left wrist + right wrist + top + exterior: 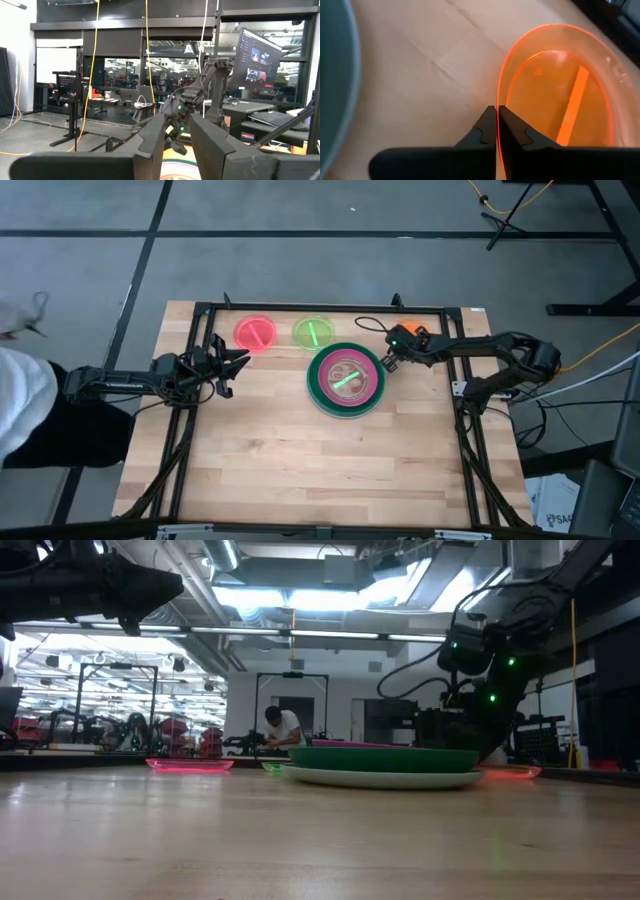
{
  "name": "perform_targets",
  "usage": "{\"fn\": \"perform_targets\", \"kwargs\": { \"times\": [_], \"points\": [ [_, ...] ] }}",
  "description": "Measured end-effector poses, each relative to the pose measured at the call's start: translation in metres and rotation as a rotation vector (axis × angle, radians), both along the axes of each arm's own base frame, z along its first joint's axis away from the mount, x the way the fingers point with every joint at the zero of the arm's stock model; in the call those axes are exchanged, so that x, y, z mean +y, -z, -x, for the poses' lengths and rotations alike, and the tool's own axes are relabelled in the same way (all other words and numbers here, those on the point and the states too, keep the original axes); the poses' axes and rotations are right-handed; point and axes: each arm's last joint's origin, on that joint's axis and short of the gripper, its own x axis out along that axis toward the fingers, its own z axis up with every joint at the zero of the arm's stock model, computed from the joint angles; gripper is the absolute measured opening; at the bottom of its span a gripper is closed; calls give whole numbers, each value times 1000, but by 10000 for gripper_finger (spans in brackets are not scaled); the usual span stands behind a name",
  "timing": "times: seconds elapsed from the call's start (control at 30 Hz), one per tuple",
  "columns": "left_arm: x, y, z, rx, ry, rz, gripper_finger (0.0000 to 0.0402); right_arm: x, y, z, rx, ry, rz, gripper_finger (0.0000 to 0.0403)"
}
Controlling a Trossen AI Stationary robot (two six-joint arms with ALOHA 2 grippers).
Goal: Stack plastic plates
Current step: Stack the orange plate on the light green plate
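A stack of large plates [345, 380] sits mid-table: light blue at the bottom [380, 779], then dark green [385, 759], magenta and peach, with a neon green strip [347, 378] on top. A pink-red plate [255, 333] and a neon green plate [313, 332] lie flat near the far edge. The orange plate [560, 100] lies right of the stack, mostly hidden under the right arm in the high view. My right gripper [496, 107] is shut on it. My left gripper [238, 366] hovers open left of the stack, touching nothing. My right gripper pinches the orange plate's rim [499, 95] on the side facing the stack, one finger inside the plate and one outside. The fingers come down from above, slanting from the table's right. In the low view the plate [510, 772] looks level with the table top.
Black frame rails run along the table's left, right and far edges [300, 308]. A cable [372, 326] loops in the air from the right arm. Bare wood spreads over the near half of the table [320, 470]. A person works far off in the room [283, 728].
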Motion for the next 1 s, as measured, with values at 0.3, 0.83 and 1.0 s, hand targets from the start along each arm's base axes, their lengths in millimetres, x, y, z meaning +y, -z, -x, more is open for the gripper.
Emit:
{"fn": "perform_targets", "kwargs": {
  "times": [0.3, 0.83, 1.0],
  "points": [
    [0, 0, 0, 0, 1, 1, 86, 13, -30, 0, -136, -66, 45, 1],
    [0, 0, 0, -1, 1, 4, 86, 70, -48, -34, -311, -345, 138, 1],
    [0, 0, 0, -1, 2, 4, 86, 88, -53, -42, -367, -452, 169, 1]
  ]
}}
